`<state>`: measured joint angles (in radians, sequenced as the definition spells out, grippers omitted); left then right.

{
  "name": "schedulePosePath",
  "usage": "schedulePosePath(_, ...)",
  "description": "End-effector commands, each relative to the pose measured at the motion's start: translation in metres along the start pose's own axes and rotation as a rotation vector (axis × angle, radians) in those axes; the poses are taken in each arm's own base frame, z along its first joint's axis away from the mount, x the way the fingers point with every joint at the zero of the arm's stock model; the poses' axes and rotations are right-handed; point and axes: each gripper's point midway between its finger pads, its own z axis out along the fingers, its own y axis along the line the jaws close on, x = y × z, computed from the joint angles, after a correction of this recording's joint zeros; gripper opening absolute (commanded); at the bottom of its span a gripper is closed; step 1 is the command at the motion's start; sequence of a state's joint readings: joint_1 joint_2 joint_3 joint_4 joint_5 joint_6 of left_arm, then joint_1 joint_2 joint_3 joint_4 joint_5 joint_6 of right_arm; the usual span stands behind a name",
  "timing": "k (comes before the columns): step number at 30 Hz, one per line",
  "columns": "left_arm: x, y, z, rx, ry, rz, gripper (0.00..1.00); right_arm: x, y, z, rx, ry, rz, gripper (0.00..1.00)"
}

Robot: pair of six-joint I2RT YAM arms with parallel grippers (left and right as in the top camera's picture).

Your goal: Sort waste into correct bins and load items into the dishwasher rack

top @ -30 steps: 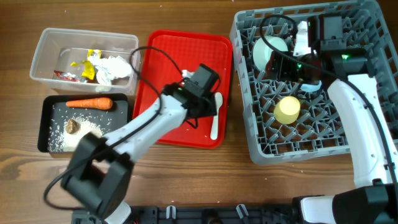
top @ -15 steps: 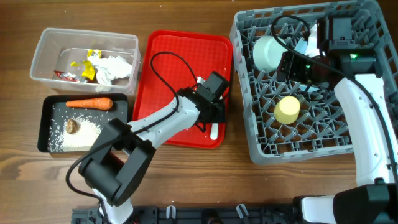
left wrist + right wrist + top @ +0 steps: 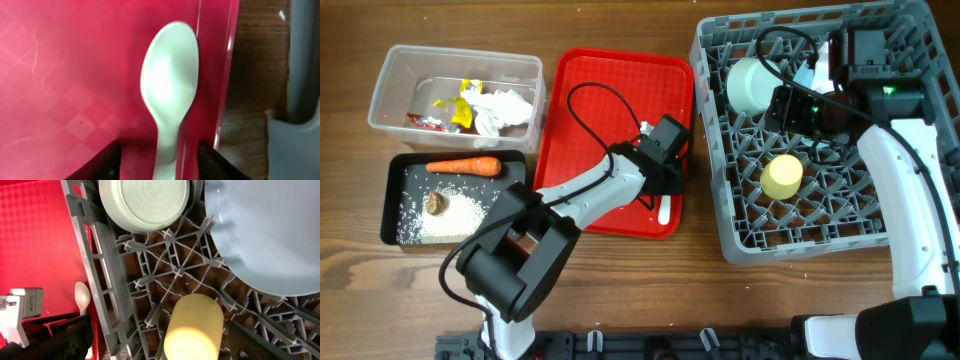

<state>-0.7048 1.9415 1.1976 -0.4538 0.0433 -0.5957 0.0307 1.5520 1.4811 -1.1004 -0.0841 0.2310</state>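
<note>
Left gripper point(image 3: 159, 152) has slid to the lower-right edge of the red tray point(image 3: 610, 80), jaws half-wide astride the white spoon point(image 3: 169, 95), ready to pinch. Right gripper point(image 3: 160, 337) hangs wide over the yellow cup point(image 3: 192, 327) in the dishwasher rack point(image 3: 175, 272).

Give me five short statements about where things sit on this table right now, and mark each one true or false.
1. The white plastic spoon lies on the flat red tray. True.
2. The orange carrot sits in the clear plastic rectangular tub. False: it lies in the shallow black rectangular tray.
3. The small yellow cup is inside the large grey plastic dishwasher rack. True.
4. The left gripper holds the spoon in the air. False: its fingers stand either side of the handle, and the spoon lies flat on the red tray.
5. The crumpled white tissue lies on the red tray. False: it is in the clear tub.
</note>
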Motion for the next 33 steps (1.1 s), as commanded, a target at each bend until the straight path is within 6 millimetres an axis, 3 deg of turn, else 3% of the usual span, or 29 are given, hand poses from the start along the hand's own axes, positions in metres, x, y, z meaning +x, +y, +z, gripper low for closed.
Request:
schedulePosePath(1,0.007,0.011,0.013,-0.040,0.021,0.010,0.41,-0.003,-0.002,-0.005,0.013,-0.017,0.002,0.89)
schedulePosePath(19,0.010,0.022,0.023,-0.095,0.025,0.011,0.37,0.001,-0.003,-0.005,0.016,-0.003,0.003,0.89)
schedulePosePath(28,0.007,0.019,0.023,-0.082,0.013,0.007,0.35,0.002,0.002,-0.005,-0.011,0.006,0.004,0.90)
schedulePosePath(30,0.001,0.016,0.015,-0.072,-0.002,0.005,0.37,0.004,0.010,-0.005,-0.056,0.016,0.002,0.90)
schedulePosePath(33,-0.019,0.014,-0.015,-0.065,-0.056,-0.007,0.38,0.006,0.019,-0.006,-0.110,0.028,-0.010,0.90)
